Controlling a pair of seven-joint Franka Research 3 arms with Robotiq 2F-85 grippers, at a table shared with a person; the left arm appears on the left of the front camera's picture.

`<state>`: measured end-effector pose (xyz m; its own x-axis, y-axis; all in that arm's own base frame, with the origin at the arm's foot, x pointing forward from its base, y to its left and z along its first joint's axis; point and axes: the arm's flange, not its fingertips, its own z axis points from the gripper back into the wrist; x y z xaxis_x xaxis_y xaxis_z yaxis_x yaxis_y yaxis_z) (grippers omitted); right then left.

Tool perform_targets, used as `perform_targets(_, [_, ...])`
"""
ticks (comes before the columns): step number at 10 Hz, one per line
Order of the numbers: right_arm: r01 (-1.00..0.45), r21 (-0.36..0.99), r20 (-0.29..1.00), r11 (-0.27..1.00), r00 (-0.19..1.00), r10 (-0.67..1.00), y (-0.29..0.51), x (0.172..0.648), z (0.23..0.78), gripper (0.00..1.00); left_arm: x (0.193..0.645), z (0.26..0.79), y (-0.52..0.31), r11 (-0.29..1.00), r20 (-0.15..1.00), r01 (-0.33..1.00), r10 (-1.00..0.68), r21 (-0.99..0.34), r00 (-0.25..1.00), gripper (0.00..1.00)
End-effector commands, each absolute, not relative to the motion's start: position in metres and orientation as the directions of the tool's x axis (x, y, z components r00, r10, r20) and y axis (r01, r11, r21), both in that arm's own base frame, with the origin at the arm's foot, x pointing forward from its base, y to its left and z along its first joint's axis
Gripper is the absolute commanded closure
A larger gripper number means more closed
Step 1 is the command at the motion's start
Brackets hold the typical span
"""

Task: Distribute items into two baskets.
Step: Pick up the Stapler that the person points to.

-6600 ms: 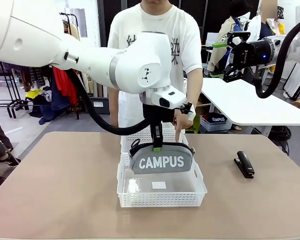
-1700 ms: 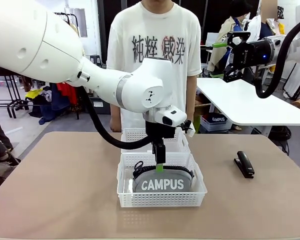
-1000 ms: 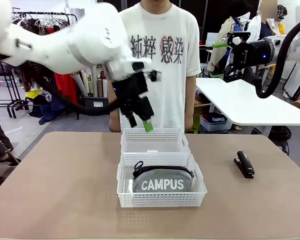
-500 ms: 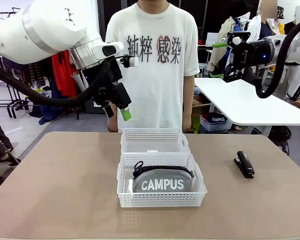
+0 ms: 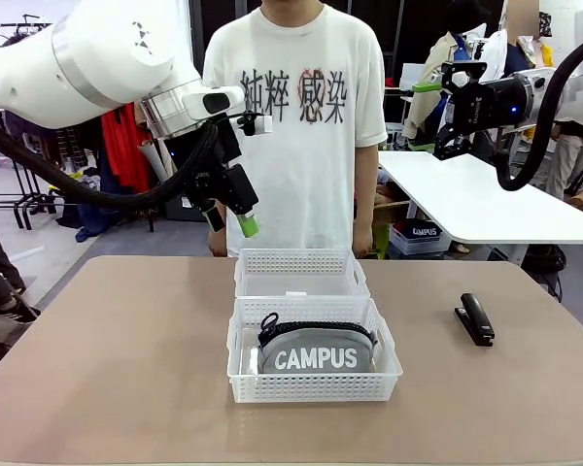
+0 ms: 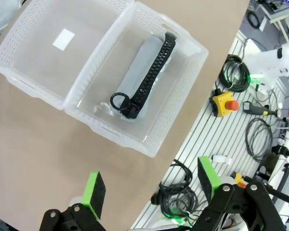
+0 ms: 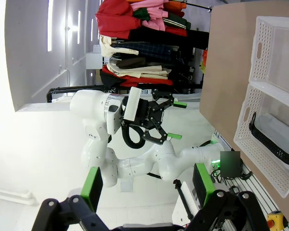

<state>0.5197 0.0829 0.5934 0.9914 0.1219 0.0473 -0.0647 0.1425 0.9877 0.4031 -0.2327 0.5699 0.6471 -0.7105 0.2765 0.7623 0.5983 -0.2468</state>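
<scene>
The left gripper (image 5: 231, 221) hangs above the tabletop (image 5: 117, 359), jaws wide apart, empty. The pouch (image 5: 316, 354) lies in the near basket (image 5: 272, 390), which touches the far basket (image 5: 301, 262). The stapler (image 5: 475, 318) lies at the right. The right gripper (image 5: 433, 118) hovers high, jaws wide, empty.

A person in a white T-shirt (image 5: 306, 146) stands behind the tan desk (image 5: 117, 359). Beyond the desk's right corner is a white table (image 5: 476, 209), and beyond its left corner hang red clothes (image 5: 124, 155).

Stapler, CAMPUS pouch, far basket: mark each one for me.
stapler (image 5: 475, 318): front view, middle of its black body.
CAMPUS pouch (image 5: 316, 357): front view, on its printed grey face.
far basket (image 5: 296, 260): front view, its far lattice wall.
</scene>
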Motion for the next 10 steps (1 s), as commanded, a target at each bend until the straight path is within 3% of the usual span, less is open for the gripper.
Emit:
perform_targets(1, [-0.072,0.985,0.052,0.156,0.990,0.128,0.082,0.519,0.596,0.00,0.404,0.579,-0.228,0.635,0.276,0.703,-0.648,-0.319,0.710,0.00])
perform_targets(5, [-0.072,0.985,0.052,0.156,0.990,0.128,0.082,0.519,0.596,0.00,0.417,0.609,-0.180,0.731,0.210,0.408,-0.352,-0.546,0.912,0.00])
perform_targets(10, [-0.072,0.985,0.052,0.156,0.990,0.128,0.082,0.519,0.596,0.00,0.419,0.634,-0.119,0.592,0.157,0.164,-0.063,-0.789,0.986,0.00])
